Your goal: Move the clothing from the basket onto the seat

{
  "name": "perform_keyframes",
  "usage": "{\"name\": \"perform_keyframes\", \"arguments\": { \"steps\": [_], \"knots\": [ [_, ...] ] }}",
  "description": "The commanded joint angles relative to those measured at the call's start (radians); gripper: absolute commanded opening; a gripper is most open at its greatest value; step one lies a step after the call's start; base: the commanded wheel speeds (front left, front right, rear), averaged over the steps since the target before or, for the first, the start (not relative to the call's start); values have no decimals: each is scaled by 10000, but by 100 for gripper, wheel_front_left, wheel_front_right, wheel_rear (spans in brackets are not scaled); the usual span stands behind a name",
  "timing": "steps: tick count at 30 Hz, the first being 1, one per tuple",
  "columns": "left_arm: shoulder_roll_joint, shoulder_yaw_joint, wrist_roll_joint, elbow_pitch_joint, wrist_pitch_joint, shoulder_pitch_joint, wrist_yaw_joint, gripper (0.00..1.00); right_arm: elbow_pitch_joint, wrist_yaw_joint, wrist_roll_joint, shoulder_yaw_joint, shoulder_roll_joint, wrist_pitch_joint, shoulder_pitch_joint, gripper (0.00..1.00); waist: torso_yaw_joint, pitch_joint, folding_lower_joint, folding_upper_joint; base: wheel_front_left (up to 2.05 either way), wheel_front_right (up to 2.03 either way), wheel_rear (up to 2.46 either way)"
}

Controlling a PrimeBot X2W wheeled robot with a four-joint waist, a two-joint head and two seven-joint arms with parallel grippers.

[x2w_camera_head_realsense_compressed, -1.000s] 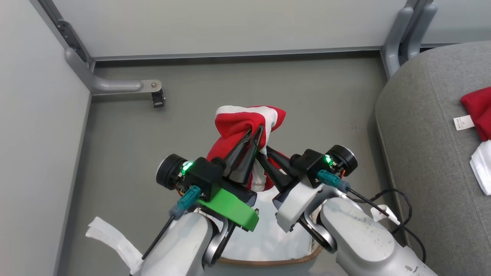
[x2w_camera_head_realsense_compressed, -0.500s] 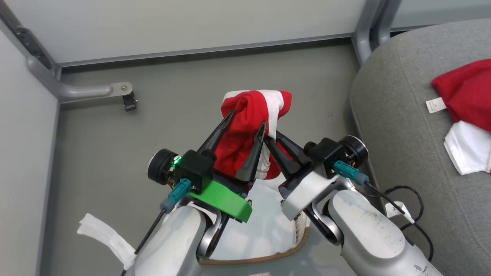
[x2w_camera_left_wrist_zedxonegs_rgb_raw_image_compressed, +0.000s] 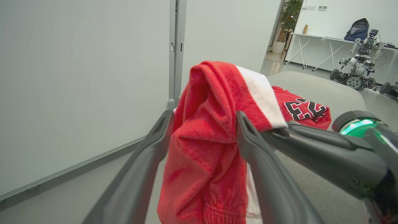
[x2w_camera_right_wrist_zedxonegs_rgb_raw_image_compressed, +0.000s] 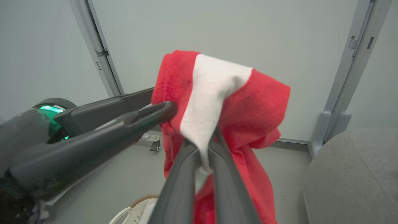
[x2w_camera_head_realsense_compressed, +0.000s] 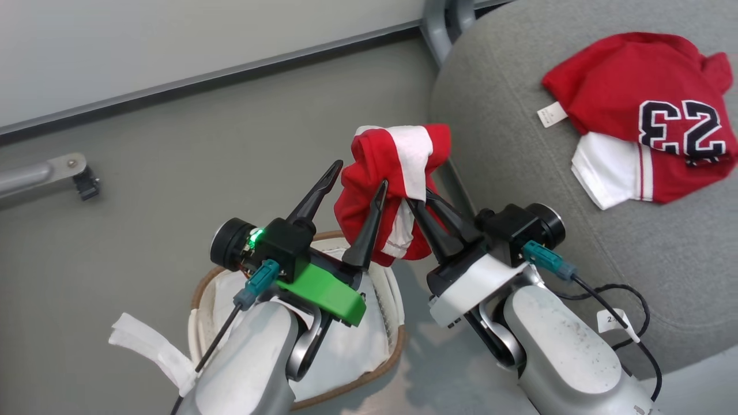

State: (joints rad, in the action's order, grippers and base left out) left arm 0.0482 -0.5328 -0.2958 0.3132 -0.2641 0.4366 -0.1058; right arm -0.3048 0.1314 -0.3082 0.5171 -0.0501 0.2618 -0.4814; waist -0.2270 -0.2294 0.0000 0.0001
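While the left end effector (x2w_camera_head_realsense_compressed: 360,174) gapes, the right end effector (x2w_camera_head_realsense_compressed: 419,196) clamps the clothing (x2w_camera_head_realsense_compressed: 392,155).

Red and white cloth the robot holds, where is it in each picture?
Head view: cloth in the middle, left of the grey seat.
Left wrist view: cloth in the middle, between the spread fingers of the left gripper.
Right wrist view: cloth in the middle, pinched by the right gripper.
Shared landmark: the grey seat, on the right every time.
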Motion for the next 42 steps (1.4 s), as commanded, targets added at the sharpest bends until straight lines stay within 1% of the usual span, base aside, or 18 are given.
{"name": "perform_keyframes", "arguments": {
  "steps": [1, 6, 11, 15, 18, 21, 27, 29, 31, 36, 39, 42],
  "knots": [
    [53, 48, 74, 63, -5, 103, -46, 100, 98, -14, -22, -64, -25, 49, 119, 0, -960, -277, 0, -1, 0, 0, 0],
    [55, 117, 157, 251, -5, 101, -102, 100, 165, -14, -37, -98, -28, 49, 256, 0, -1526, -301, 0, -1, 0, 0, 0],
    [72, 246, 292, 460, -3, 130, -155, 100, 237, -14, 69, -310, -25, 49, 250, 0, -1927, -435, 0, -1, 0, 0, 0],
    [103, 258, 382, 645, -5, 162, -178, 100, 240, -14, 487, -700, -25, 49, -106, 0, -2127, -648, 0, -1, 0, 0, 0],
    [179, 223, 490, 795, -5, 298, -204, 100, 198, -14, 995, -1214, -133, 49, -562, 0, -2180, -899, 0, -1, 0, 0, 0],
    [195, 201, 563, 857, -5, 433, -221, 100, 301, -14, 1311, -1712, -481, 47, -1129, 0, -2133, -1202, 0, -1, 0, 0, 0],
    [299, 158, 717, 910, -5, 766, -248, 100, -11, -14, 1881, -2684, -1628, 49, -2579, 0, -1905, -1911, 0, -1, 0, 0, 0],
    [322, 174, 727, 929, -5, 844, -240, 100, -294, -14, 1986, -3145, -2019, 49, -3059, 0, -1787, -2132, 0, -1, 0, 0, 0],
    [350, 137, 745, 950, -5, 953, -242, 100, -663, -14, 2100, -3873, -2447, 49, -3580, 0, -1645, -2340, 0, -1, 0, 0, 0],
    [402, 84, 761, 986, -5, 1178, -253, 100, -1788, -14, 2358, -5466, -3204, 47, -4516, 0, -1255, -2738, 0, -1, 0, 0, 0],
    [433, 73, 764, 963, -5, 1307, -259, 100, -2406, -14, 2627, -6135, -3532, 47, -4863, 0, -1035, -2940, 0, -1, 0, 0, 0],
    [503, 81, 779, 946, -5, 1408, -261, 100, -2981, -14, 2965, -6683, -3632, 49, -4949, 0, -822, -3126, 0, -1, 0, 0, 0]
  ]
}}
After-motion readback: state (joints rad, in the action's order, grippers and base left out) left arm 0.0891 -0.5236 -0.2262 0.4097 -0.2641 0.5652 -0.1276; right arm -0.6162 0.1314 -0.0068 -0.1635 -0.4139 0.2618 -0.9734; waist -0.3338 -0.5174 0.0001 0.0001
